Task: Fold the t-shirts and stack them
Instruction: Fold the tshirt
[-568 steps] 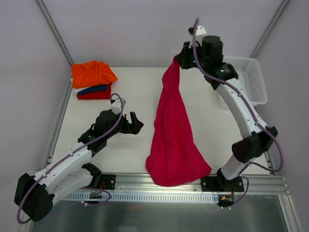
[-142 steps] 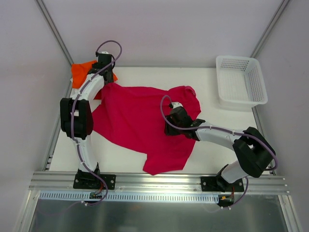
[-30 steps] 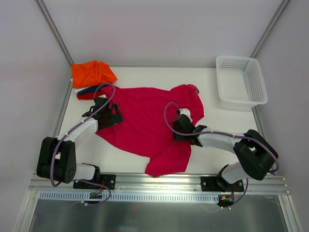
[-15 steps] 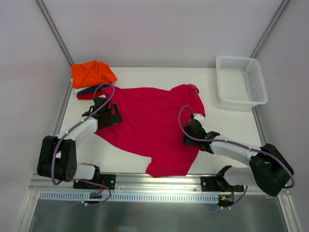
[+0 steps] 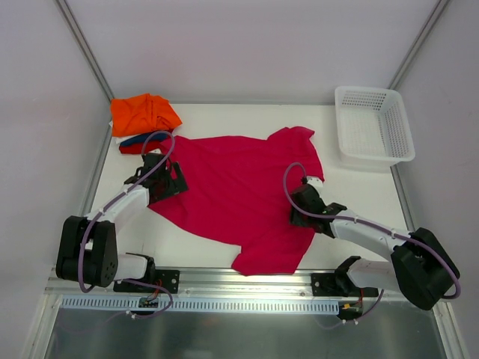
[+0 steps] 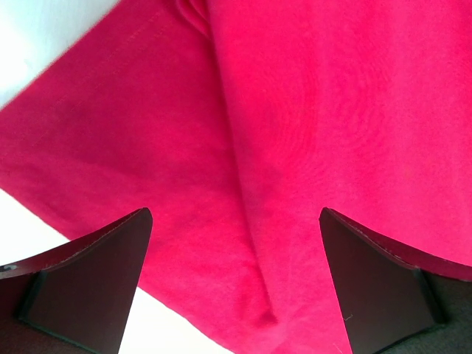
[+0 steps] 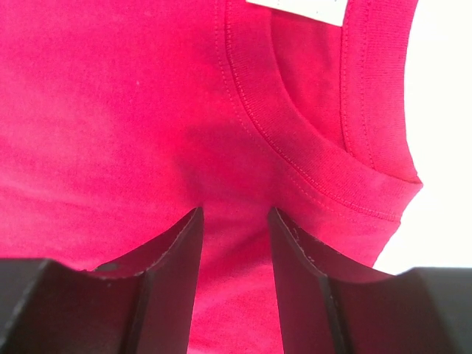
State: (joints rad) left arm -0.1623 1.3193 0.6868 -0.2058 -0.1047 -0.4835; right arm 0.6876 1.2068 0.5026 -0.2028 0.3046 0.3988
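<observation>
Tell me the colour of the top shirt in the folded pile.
The top shirt is orange, clearest in the overhead view.

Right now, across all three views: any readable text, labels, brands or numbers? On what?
No readable text in any view.
White neck label inside the collar of the magenta t-shirt: cut off by the edge of the right wrist view, no print visible on the part that shows.
Orange t-shirt, white basket, arms: no lettering or markings visible.
</observation>
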